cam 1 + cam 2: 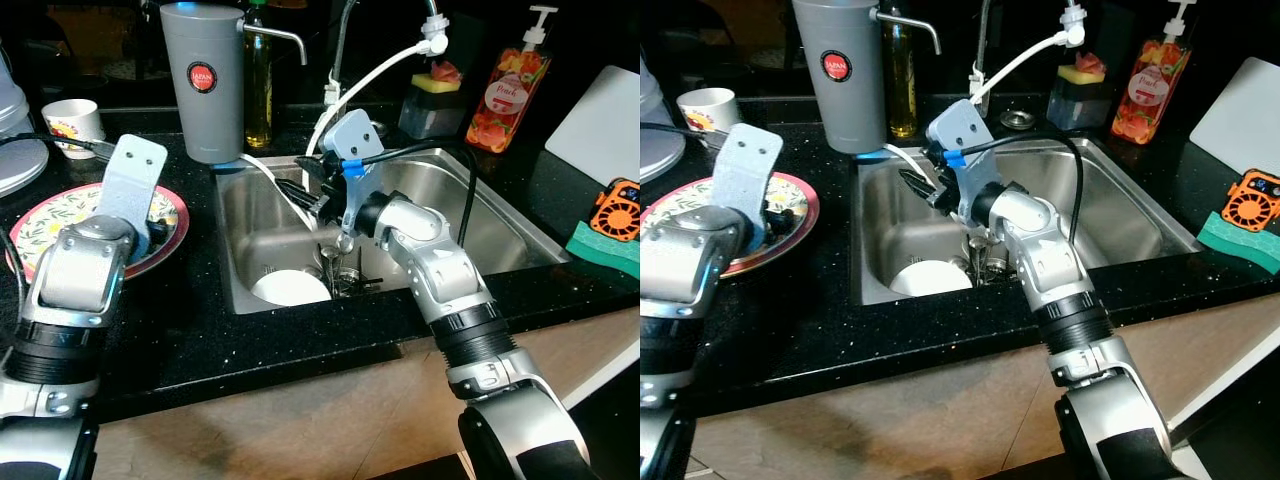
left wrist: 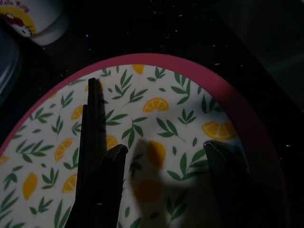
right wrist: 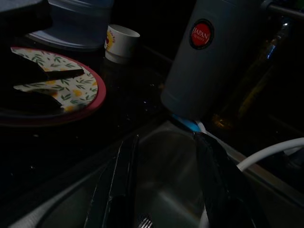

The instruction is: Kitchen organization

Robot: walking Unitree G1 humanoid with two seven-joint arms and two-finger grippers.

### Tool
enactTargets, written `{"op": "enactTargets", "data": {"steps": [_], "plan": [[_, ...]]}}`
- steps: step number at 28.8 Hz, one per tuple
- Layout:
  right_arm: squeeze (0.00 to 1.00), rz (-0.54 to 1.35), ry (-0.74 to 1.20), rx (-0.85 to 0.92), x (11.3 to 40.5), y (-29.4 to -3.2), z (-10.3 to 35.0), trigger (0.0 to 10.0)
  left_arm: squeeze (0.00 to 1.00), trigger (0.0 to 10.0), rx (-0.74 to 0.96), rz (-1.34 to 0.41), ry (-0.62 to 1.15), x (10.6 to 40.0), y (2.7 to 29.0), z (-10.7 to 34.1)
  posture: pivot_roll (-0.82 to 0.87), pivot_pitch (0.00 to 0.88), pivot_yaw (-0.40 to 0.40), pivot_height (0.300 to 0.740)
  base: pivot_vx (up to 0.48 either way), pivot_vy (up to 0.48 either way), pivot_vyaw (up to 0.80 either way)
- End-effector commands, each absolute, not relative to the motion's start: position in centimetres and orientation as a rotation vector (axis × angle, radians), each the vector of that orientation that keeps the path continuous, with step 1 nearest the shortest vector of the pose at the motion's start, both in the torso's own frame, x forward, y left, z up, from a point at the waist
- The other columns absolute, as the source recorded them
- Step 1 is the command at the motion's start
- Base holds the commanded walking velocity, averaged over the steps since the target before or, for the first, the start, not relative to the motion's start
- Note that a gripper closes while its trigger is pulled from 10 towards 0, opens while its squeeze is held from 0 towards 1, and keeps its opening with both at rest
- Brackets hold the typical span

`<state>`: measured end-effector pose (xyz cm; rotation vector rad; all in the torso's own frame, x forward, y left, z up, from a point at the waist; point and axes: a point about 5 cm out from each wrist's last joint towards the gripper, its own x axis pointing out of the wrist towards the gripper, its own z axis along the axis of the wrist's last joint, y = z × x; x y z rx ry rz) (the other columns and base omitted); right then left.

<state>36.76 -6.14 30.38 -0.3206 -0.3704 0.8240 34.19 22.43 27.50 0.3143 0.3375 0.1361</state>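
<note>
Left gripper [image 2: 166, 161] over lemon-print plate [image 1: 170, 232]; right gripper [image 3: 166, 185] above sink [image 1: 490, 215].

The plate lies flat at centre left of the left eye view; a dark utensil [image 2: 92, 142] rests on it, long axis pointing from the wrist toward the far rim, probably just placed. Left jaws stand wide, empty. Right jaws stand wide, holding nothing, above cutlery [image 1: 340, 262] at frame centre. Judgement: descend vertically, close on one handle only, avoid the white hose [image 1: 375, 72].

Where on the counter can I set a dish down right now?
Bare black counter runs along the sink's front edge, between the lemon plate and the green sponge. Behind, the grey canister, bottles and cup crowd it.
</note>
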Motion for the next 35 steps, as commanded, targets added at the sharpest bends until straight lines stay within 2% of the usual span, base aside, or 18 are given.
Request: {"op": "enactTargets", "data": {"steps": [1, 9, 13, 16, 24, 35], "plan": [[0.0, 0.84, -0.403, -0.353, 36.4, -6.0, 31.0, 10.0, 0.0, 10.0, 0.275, 0.119, 0.397, 34.1, 22.2, 26.2, -0.03, 0.089, -0.058, 0.74, 0.0, 0.0, 0.0], [0.0, 0.902, -0.428, -0.362, 35.8, -5.6, 31.1, 10.0, 0.0, 10.0, 0.186, 0.223, 0.298, 34.2, 23.1, 27.7, -0.03, 0.094, -0.059, 0.74, 0.0, 0.0, 0.0], [0.0, 1.071, -0.454, -0.363, 34.2, -4.6, 30.8, 10.0, 0.0, 10.0, 0.138, 0.301, 0.233, 34.1, 24.0, 28.9, -0.03, 0.099, -0.06, 0.74, 0.0, 0.0, 0.0], [0.0, 1.189, -0.397, -0.384, 33.3, -4.1, 29.8, 10.0, 0.0, 10.0, 0.153, 0.302, 0.246, 34.1, 24.1, 28.8, -0.03, 0.103, -0.062, 0.74, 0.0, 0.0, 0.0], [0.0, 1.335, -0.266, -0.366, 32.4, -4.1, 28.0, 10.0, 0.0, 10.0, 0.182, 0.308, 0.299, 34.1, 24.1, 27.8, -0.03, 0.107, -0.063, 0.74, 0.0, 0.0, 0.0], [0.0, 1.382, -0.258, -0.427, 31.8, -4.3, 27.5, 10.0, 0.0, 10.0, 0.128, 0.297, 0.338, 34.2, 24.0, 26.6, -0.03, 0.109, -0.063, 0.74, 0.0, 0.0, 0.0]]}}
